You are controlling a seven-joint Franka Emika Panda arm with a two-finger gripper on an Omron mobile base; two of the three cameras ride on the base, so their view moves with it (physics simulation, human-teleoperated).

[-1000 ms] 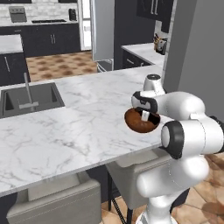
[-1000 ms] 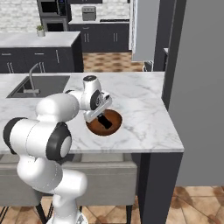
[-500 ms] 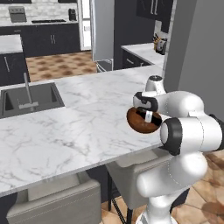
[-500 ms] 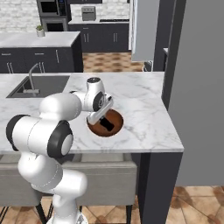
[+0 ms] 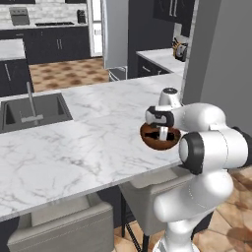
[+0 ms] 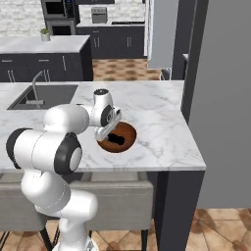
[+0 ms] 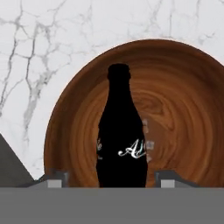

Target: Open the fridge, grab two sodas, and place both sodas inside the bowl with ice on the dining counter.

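The reddish-brown bowl (image 5: 149, 139) (image 6: 129, 132) (image 7: 183, 109) sits on the white marble dining counter (image 5: 88, 142) (image 6: 162, 122) near its right end. A near-black soda (image 7: 121, 140) (image 6: 116, 139) rests inside the bowl, neck pointing away from the hand. My gripper (image 5: 162, 132) (image 6: 109, 131) (image 7: 113, 179) hovers just over the bowl, open, with a gap between each fingertip and the bottle. In the background stands what looks like the fridge's pale grey door (image 5: 115, 34) (image 6: 164, 29).
A sink with a faucet (image 5: 30, 106) (image 6: 39, 93) is set into the counter's left part. A tall dark grey wall (image 6: 223, 98) (image 5: 221, 54) rises right beside the counter's right end. Grey stools (image 5: 59, 226) (image 6: 117, 201) stand under the near edge.
The jaws have parted and let go of the soda, which now rests in the bowl. The hand has hardly moved over the bowl.
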